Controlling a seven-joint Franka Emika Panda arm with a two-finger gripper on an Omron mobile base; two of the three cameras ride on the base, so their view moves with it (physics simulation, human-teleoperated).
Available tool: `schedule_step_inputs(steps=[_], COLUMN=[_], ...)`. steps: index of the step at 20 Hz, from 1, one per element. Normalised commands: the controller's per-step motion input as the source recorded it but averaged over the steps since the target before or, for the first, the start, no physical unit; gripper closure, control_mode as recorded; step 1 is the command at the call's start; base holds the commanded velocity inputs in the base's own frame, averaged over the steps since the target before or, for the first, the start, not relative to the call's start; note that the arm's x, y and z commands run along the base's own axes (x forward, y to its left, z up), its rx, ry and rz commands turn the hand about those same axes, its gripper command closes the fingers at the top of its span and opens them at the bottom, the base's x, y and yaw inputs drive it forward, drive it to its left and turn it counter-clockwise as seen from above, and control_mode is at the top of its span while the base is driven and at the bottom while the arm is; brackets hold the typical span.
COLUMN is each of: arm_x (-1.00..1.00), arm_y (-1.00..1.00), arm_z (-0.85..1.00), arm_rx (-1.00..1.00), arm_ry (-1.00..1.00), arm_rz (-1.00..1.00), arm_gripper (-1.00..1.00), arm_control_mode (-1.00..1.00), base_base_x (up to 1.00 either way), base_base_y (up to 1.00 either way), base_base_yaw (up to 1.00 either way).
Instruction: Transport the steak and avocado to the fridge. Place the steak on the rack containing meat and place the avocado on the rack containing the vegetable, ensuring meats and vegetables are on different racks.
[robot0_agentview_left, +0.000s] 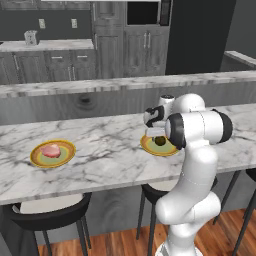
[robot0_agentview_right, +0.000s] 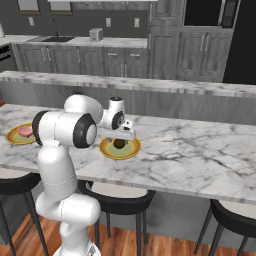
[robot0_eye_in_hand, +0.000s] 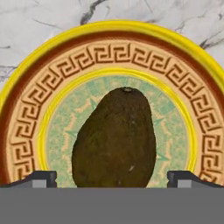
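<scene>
Gripper (robot0_eye_in_hand: 112, 179) hanging wide apart, straddling avocado (robot0_eye_in_hand: 114, 139), stem pointing twelve o'clock; likely light, firm, slippery; pinching broad belly advisable.

A long white marble bench (robot0_agentview_left: 105, 160) with grey veining carries two round yellow-rimmed plates, well apart. The left plate (robot0_agentview_left: 37, 158) holds the steak (robot0_agentview_left: 50, 150), a flat pink slab lying near its middle. The right plate (robot0_eye_in_hand: 26, 118), with a brown key-pattern band and a pale green centre, holds the avocado (robot0_eye_in_hand: 116, 140), which seems to lie on its side there.
</scene>
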Motion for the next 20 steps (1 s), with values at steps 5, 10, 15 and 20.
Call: schedule_step_inputs(steps=[5,10,15,20], arm_x=[0.26,-0.03,-0.13,0.0], arm_y=[-0.01,0.0,0.0,0.0], arm_z=[-0.19,0.0,0.0,-0.1], arm_rx=[0.0,0.0,0.0,0.0], arm_ry=[0.0,0.05,0.07,0.07], arm_rz=[0.0,0.0,0.0,0.0], arm_gripper=[-1.0,-1.0,-1.0,-1.0], arm_control_mode=[-1.0,-1.0,-1.0,-1.0], base_base_x=[0.0,0.0,0.0,0.0], base_base_y=[0.0,0.0,0.0,0.0], base_base_yaw=[0.0,0.0,0.0,0.0])
